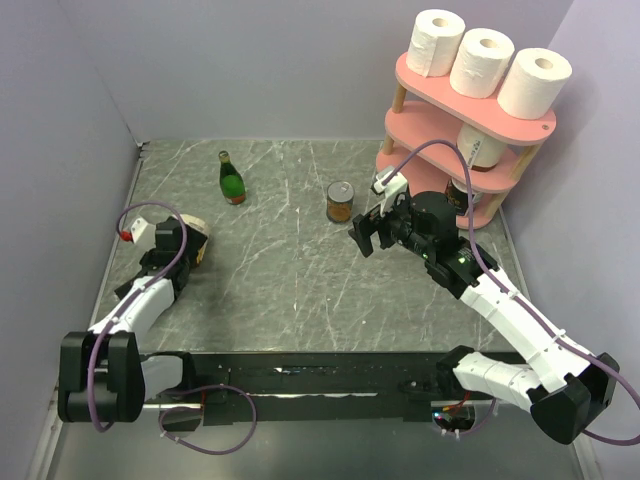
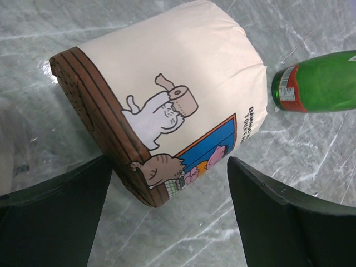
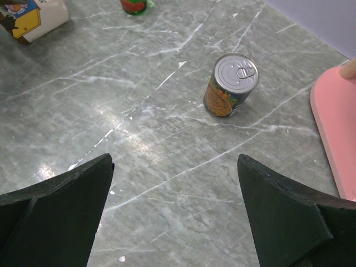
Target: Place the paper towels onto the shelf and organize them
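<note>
We find our left jaws spread wide and gripping nothing, with a wrapped printed roll (image 2: 172, 94) lying on the desk (image 2: 167, 233) just ahead between them. Our right jaws gape empty, with a can (image 3: 230, 84) ahead. Beyond them, three paper towels (image 1: 481, 62) top the shelf (image 1: 450, 100).

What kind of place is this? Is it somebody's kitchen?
Probably a robot test lab, not a kitchen. Two robot arms are bolted to the edge of a grey table, plain walls box it in, and a pink shelf holds paper towels like practice props.
</note>
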Robot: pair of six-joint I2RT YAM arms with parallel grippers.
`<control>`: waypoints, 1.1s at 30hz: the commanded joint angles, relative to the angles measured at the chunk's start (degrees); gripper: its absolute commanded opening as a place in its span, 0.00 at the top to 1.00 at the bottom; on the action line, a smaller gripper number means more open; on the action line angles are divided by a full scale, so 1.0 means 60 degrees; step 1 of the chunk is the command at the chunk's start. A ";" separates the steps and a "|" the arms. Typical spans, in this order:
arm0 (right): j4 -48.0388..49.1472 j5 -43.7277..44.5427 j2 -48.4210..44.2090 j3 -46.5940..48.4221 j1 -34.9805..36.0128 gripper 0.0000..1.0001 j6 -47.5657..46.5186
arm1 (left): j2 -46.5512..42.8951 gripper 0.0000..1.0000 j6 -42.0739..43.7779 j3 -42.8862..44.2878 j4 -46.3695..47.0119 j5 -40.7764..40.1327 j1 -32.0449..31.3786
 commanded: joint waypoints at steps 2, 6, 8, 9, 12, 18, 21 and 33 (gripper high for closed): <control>-0.0041 0.0190 0.0188 0.0186 0.0060 0.01 -0.0075 | 0.0441 0.12 -0.0014 -0.0103 0.1168 -0.0215 0.0063; 0.0002 0.0161 0.0321 0.0144 0.0060 0.01 -0.0104 | 0.0427 0.22 0.0220 -0.0030 0.1183 -0.0083 0.0049; 0.0002 0.0175 0.0364 0.0158 0.0060 0.01 -0.0090 | 0.0295 0.24 0.0279 -0.0073 0.1197 -0.0025 0.0049; -0.0027 0.0175 0.0408 0.0173 0.0075 0.00 -0.0104 | 0.0193 0.26 0.0308 -0.0189 0.1256 0.0005 0.0049; -0.0159 0.0219 0.0540 0.0290 0.0060 0.01 -0.0090 | 0.0090 0.34 0.0425 -0.0395 0.1549 0.0224 0.0049; -0.0305 0.0307 0.0643 0.0334 0.0060 0.00 -0.0104 | 0.0543 0.43 0.0367 -0.0132 0.1169 0.1000 0.0005; -0.0364 0.0366 0.0745 0.0451 0.0075 0.01 -0.0119 | 0.0471 0.44 0.0411 -0.0190 0.1066 0.1191 -0.0170; -0.0306 0.0454 0.0922 0.0642 0.0075 0.01 0.0012 | -0.0538 0.43 0.1085 -0.0425 0.0642 0.1969 -0.2480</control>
